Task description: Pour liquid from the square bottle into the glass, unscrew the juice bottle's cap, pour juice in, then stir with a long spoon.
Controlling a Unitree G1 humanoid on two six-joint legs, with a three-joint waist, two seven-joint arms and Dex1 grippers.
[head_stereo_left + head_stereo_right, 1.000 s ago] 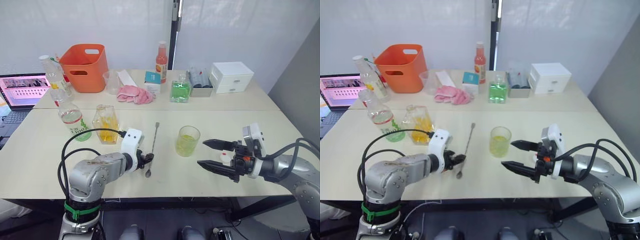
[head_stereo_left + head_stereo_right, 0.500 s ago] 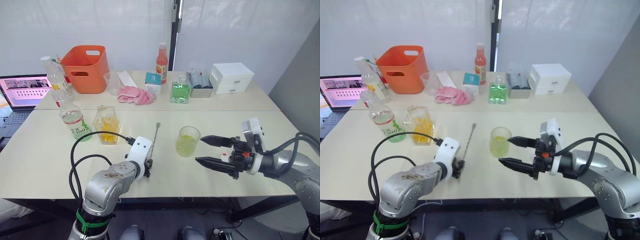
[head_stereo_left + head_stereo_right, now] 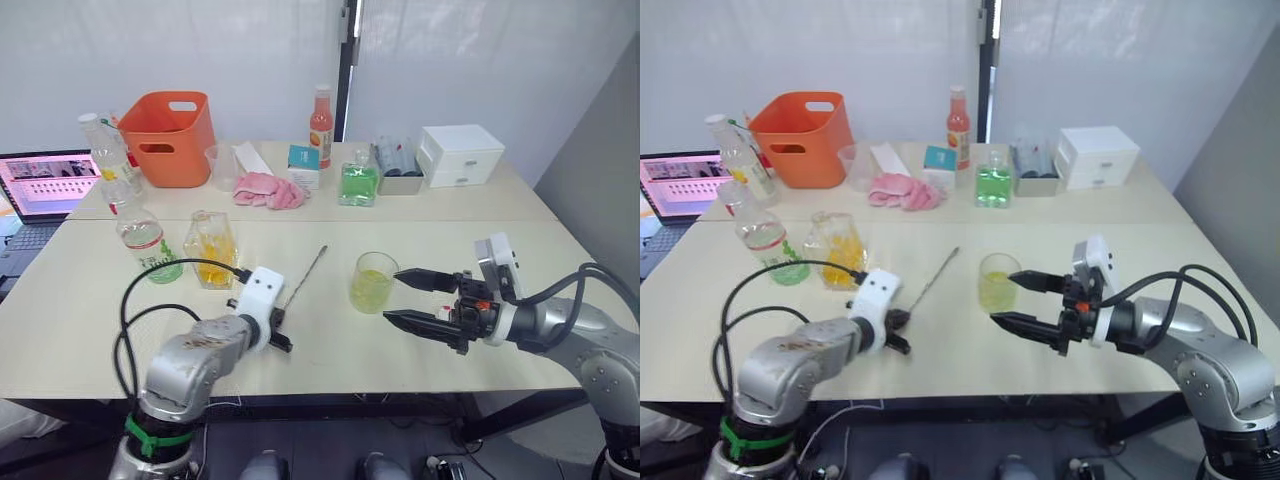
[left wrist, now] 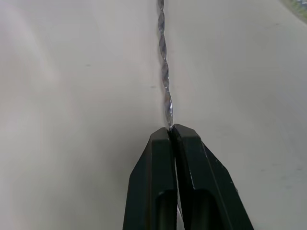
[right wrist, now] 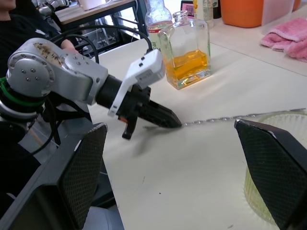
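Stir step in hand. The glass (image 3: 373, 283) stands mid-counter holding yellow-green liquid, so both pours look done; the square bottle (image 3: 211, 249) with orange liquid and the juice bottle (image 3: 146, 238) stand side by side toward the left of the counter (image 3: 560, 250).

Left gripper (image 3: 282, 335) is clenched on the long spoon (image 3: 303, 279) near one end — the left wrist view shows both fingers pressed together on the twisted shaft (image 4: 165, 79). The shaft runs from the gripper away toward the glass, its far end still on the counter and pointing beyond the glass's left side. Which end carries the bowl I cannot tell from here.

Right gripper (image 3: 407, 298) sits just right of the glass with its fingers spread wide and nothing held. Upper finger is level with the rim area, lower finger near the base; not touching as far as I can see. It looks placed to steady the glass.

Next move, as I judge it: draw the spoon back along the counter, away from the glass. The grip is far out on a thin shaft — it may swivel between the fingers. The right gripper would need to close on the glass before stirring, or the spoon tip could knock it.

Background: orange bucket (image 3: 170, 133), pink cloth (image 3: 267, 188), green-liquid bottle (image 3: 358, 181), white drawer box (image 3: 463, 153).
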